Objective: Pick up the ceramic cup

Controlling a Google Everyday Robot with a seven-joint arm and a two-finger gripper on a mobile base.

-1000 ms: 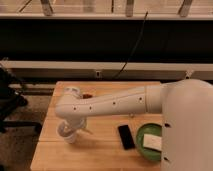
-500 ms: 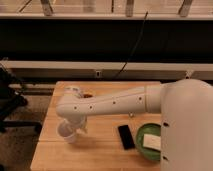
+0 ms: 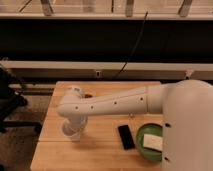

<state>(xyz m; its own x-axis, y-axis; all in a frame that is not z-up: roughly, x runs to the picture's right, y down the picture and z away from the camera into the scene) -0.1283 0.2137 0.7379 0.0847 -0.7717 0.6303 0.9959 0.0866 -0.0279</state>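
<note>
Hovering tool at ceramic cup | phone near | green bowl beyond

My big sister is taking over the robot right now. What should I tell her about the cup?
Gripper: down at the ceramic cup on the left part of the wooden table, mostly hidden by the arm's wrist.
Cup: appears to sit on the table, upright.
Nearby: black phone and green bowl to the right.
Done: arm has reached the cup.
Left: confirm the grasp, then lift the cup.
</note>
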